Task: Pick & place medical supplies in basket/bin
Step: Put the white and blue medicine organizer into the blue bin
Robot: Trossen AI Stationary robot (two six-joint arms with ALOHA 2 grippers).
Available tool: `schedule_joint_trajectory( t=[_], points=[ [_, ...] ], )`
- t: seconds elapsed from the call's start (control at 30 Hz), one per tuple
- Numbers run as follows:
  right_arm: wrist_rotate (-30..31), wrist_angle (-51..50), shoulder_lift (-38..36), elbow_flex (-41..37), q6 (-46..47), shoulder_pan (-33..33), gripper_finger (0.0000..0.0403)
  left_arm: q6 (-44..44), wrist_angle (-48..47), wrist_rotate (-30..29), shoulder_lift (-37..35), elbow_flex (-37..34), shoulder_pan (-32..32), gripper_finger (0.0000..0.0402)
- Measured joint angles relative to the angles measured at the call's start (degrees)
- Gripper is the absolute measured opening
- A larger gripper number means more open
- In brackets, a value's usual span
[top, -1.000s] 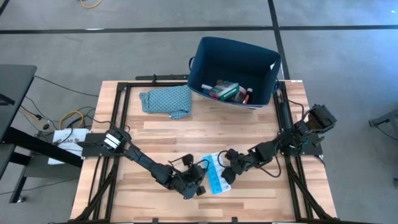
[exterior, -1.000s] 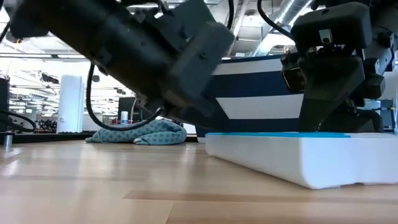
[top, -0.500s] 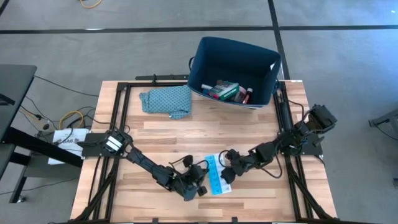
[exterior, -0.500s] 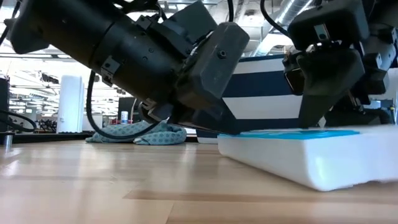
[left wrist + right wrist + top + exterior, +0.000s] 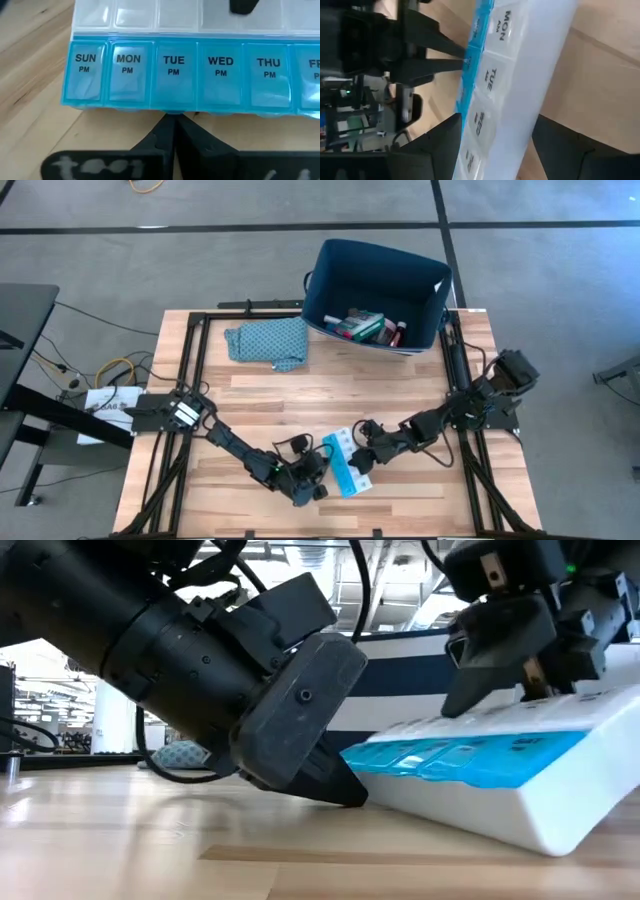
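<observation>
The light-blue pill organiser (image 5: 346, 464) lies near the table's front edge, between my two grippers. It is tipped: its blue long edge (image 5: 440, 775) is down on the wood and its white row (image 5: 590, 705) is raised. My left gripper (image 5: 320, 473) is shut, with its tips at the blue edge. My right gripper (image 5: 359, 461) straddles the organiser across its width. The navy bin (image 5: 378, 292) stands at the far edge and holds several supplies. My left gripper's shut fingertips (image 5: 172, 122) butt against the lower rim of the blue long edge (image 5: 172, 111), under the TUE lid. They come slanting down from the table's left side. My right gripper clasps the organiser across its width, jaws wide. One finger (image 5: 440, 145) is at the blue edge and the other (image 5: 560, 150) at the white side (image 5: 540, 100). It comes slanting down from the table's right.
A teal patterned cloth (image 5: 268, 341) lies at the far left of the table, beside the bin. Black frame rails (image 5: 196, 370) run along the left and right sides of the wooden top. Bare wood lies between the grippers and the bin.
My left gripper has sunk toward the table, and its tips have come to the organiser's blue edge. My right gripper has rolled. The organiser lay flat before; it has tipped, its white side rising while the blue edge stayed on the wood.
</observation>
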Motion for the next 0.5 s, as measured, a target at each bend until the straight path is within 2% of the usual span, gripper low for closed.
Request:
schedule_joint_trajectory(
  t=[0.13,0.3,0.5],
  points=[
    [-2.14,4.9,3.06,0.01,0.0,-0.23,0.0225,4.5,4.76,0.38,0.26,-0.04,0.94,0.0],
    [-4.51,13.6,7.89,0.03,-0.54,-1.17,0.0225,7.77,7.47,4.15,0.52,0.96,2.64,0.0],
    [-8.59,12.85,8.77,0.4,-2.61,-2.21,0.0211,8.07,6.05,4.69,0.41,1.27,2.86,0.0]
  ],
)
